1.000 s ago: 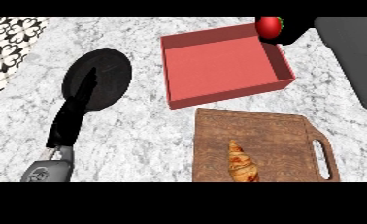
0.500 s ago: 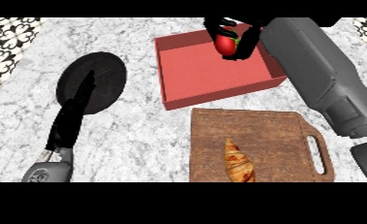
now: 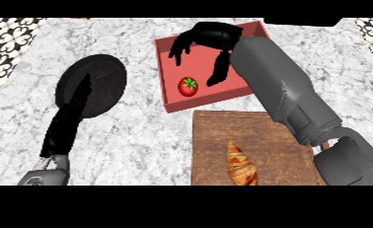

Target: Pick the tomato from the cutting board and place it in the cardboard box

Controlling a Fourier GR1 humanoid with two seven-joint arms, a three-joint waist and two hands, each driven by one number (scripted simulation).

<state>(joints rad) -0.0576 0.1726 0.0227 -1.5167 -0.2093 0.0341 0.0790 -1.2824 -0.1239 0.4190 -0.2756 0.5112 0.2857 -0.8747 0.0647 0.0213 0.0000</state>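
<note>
Resting on the floor of the red box (image 3: 169,66), near its front-left corner, the tomato (image 3: 189,86) lies apart from every finger. The right hand (image 3: 207,42) hangs over the box's middle with its fingers spread and pointing down, gripping nothing; the tomato sits just below and to the left of those fingertips, toward the counter's near edge. Judging from this, the placing looks done, and what remains is for the right arm to lift clear without brushing the tomato or the box wall. The cutting board (image 3: 218,143) at the counter's front right carries only a croissant (image 3: 241,163). The left hand (image 3: 72,110) lies flat and straight-fingered along the counter's left side, its fingertips over a black round plate (image 3: 102,76), much farther from the box.
</note>
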